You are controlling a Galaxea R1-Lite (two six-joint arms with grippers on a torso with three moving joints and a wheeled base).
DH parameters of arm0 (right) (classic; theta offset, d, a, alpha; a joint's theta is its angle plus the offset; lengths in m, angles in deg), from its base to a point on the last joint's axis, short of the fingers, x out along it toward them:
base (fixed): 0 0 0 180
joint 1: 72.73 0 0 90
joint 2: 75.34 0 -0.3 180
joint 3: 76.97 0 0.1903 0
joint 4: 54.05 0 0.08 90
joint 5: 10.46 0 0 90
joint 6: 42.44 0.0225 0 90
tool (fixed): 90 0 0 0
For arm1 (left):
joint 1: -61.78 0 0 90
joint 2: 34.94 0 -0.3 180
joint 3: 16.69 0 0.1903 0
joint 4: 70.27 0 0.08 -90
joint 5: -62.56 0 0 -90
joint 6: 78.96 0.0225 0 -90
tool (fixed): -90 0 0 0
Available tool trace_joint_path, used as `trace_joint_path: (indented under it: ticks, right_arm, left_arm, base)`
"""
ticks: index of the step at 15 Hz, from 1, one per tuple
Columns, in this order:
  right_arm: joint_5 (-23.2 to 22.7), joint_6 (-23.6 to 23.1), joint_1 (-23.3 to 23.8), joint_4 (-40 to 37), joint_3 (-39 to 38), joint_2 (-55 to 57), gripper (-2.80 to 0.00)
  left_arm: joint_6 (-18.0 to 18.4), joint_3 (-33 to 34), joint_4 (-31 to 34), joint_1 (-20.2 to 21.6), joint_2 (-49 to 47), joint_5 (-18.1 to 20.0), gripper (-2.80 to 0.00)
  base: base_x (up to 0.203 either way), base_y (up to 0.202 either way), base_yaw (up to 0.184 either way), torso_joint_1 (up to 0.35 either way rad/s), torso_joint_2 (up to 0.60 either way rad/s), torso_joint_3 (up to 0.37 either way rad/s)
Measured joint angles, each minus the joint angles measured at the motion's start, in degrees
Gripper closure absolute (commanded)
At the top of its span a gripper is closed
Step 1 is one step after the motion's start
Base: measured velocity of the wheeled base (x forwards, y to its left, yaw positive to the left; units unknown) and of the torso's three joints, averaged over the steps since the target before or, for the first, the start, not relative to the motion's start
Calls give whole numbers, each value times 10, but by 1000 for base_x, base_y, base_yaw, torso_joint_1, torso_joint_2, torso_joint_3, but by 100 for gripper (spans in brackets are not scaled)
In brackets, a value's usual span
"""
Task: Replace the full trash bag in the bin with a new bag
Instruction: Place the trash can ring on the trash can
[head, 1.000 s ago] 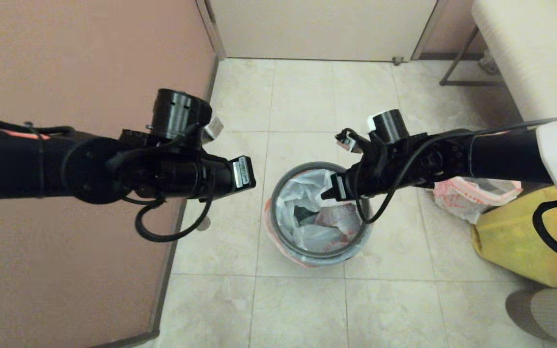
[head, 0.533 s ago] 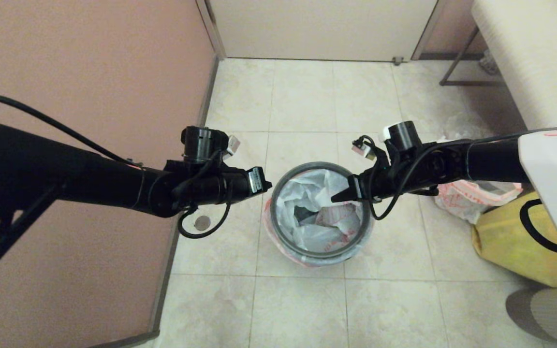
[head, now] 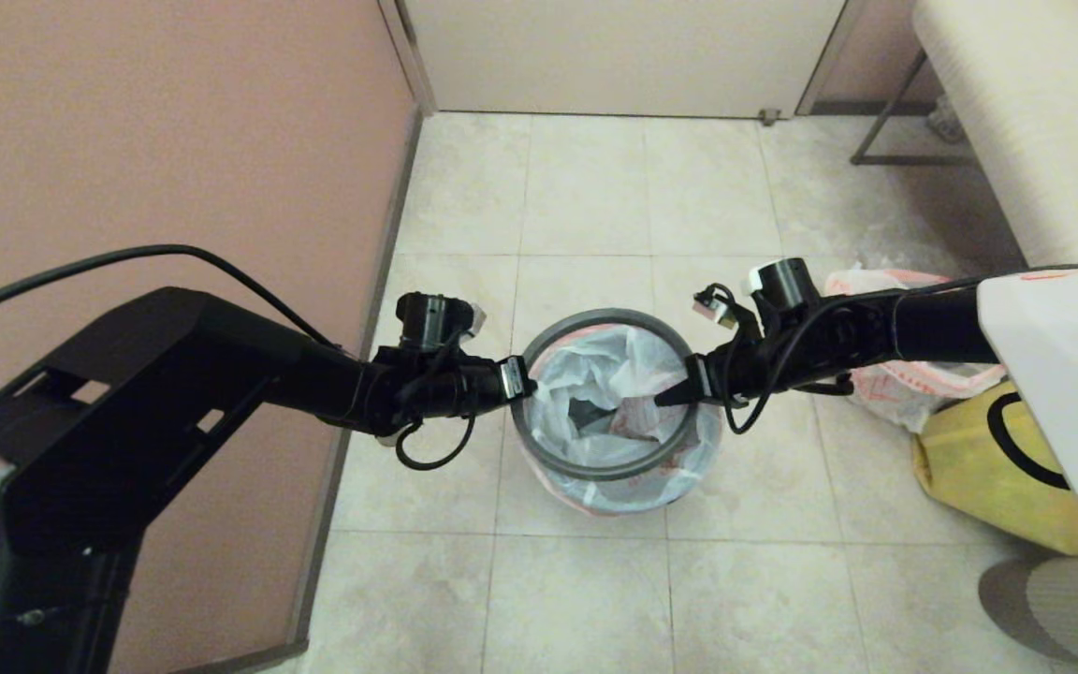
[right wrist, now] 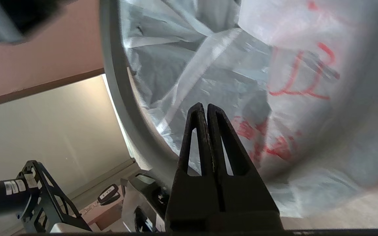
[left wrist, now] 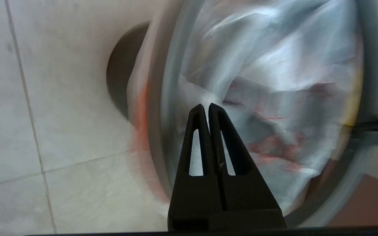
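1. Progress looks early: the bin [head: 616,487] stands on the tiled floor [head: 586,590] with a thin white bag, red-orange lettering at its mouth, lining it and folded out over the rim, and the grey hoop [head: 595,466] sits tilted over that mouth. I take this liner for the full trash bag [head: 609,388]; nothing shows it lifted out.

2. Left gripper [head: 522,379] is at the hoop's left edge, and in the left wrist view its jaws are pressed together with nothing between them, tips pointing at the crumpled liner [left wrist: 274,75].

3. Right gripper [head: 662,399] reaches over the hoop's right side into the mouth. Its jaws are likewise closed and empty in the right wrist view, tips over the red-printed plastic [right wrist: 294,82].

4. Left to do, by my judgement: free the hoop, draw the full trash bag out, set it aside, then fit a fresh one and seat the hoop again.

5. Another white bag with red print [head: 885,384] lies on the floor to the right, against a yellow bag [head: 979,468], partly covered by the right arm. It may be the new bag, but too little shows to tell.

6. Hard to make out: what the liner holds, since only a dark gap shows among its folds; whether either gripper touches hoop or plastic; most of the bin's wall, veiled by the folded-over plastic.
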Motion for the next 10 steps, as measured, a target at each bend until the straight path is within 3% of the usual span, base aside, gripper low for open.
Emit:
trace_joint_path:
  ticks: [6,10]
  right_arm:
    - [1,-1,2,-4,-4,8,0]
    - [15,-2,-3,-20,-9,5,0]
  left_arm:
    - [-2,-16,0,2,-22,0,0]
    - [-8,-2,1,-13,38,-1,0]
  base:
    - [0,0,0,0,0,0]
    - [0,0,0,0,0,0]
